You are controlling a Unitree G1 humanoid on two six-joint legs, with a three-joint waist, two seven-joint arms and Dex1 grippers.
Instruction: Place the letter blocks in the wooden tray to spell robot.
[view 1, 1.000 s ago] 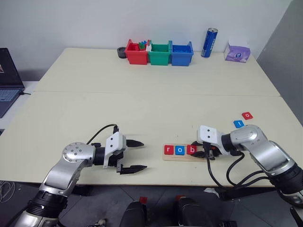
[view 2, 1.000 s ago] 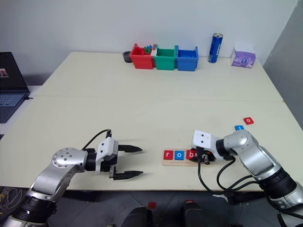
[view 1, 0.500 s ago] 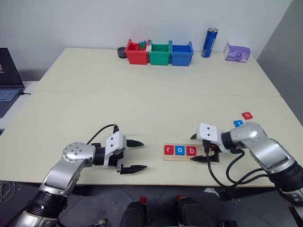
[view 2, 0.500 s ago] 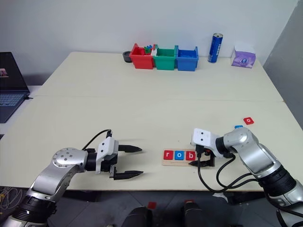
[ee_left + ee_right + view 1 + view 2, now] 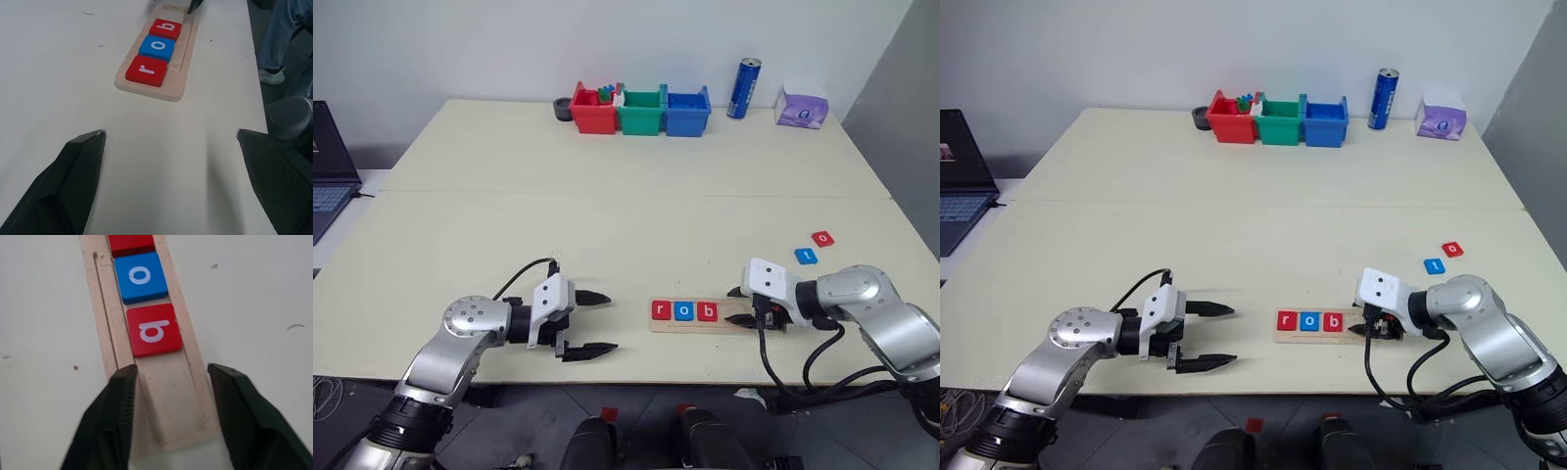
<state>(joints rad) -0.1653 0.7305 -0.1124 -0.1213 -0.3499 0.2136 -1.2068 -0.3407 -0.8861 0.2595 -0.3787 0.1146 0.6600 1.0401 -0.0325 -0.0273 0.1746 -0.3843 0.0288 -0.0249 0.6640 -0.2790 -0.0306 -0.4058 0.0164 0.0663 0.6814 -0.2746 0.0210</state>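
Right gripper (image 5: 741, 305) part-open, empty, lower right by wooden tray (image 5: 698, 325); r-o-b placed; next close and push b tile against o.

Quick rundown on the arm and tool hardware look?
Both arms are silver-grey metal with rounded joint housings. Each ends in a white block carrying a two-finger black tool: left tool, right tool. Black cables loop outside each forearm. The fingers are textured black wedges.

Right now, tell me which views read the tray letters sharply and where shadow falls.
Right wrist view: the b block is crisp, the black fingers soft. Left wrist view: r, o, b legible in the wooden tray. Left eye view: faint shadow under the left gripper.
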